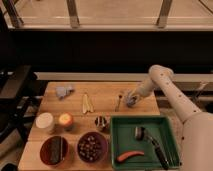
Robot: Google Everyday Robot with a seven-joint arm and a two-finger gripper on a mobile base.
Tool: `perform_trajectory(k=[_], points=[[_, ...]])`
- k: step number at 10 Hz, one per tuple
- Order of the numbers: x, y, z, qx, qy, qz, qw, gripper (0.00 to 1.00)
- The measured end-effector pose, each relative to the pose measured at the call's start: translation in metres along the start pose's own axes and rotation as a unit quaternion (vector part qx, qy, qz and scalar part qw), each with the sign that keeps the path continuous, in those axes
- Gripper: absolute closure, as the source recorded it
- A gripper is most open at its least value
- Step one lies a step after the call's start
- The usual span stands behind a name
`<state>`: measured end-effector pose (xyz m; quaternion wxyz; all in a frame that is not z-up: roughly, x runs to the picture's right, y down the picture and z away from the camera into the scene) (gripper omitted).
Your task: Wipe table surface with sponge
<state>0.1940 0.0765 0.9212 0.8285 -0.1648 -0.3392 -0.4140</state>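
The light brown wooden table surface [102,107] fills the lower middle of the camera view. The sponge [131,101], a small grey-blue block, rests on the table near its back right edge, just above the green tray. My gripper [132,98] reaches in from the right on a white arm and is shut on the sponge, pressing it to the wood.
A green tray [172,145] at front right holds a black-handled tool [152,144] and a red-orange item [129,156]. A utensil [119,100] lies just left of the sponge, with yellow sticks [87,102] and a grey-blue lump [64,91] farther left. Cups [45,122] and bowls [92,146] stand at front left.
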Motion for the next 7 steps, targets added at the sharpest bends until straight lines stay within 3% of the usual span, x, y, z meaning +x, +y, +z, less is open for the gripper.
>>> perform_trajectory(k=[2,4,7], points=[[-0.03,-0.002,0.008,-0.003,-0.016,-0.016,0.9997,1.0],[-0.046,0.011,0.004,-0.013,-0.013,-0.008,0.9998,1.0],[-0.031,0.045,-0.017,-0.014,0.007,0.033,0.9993,0.96]])
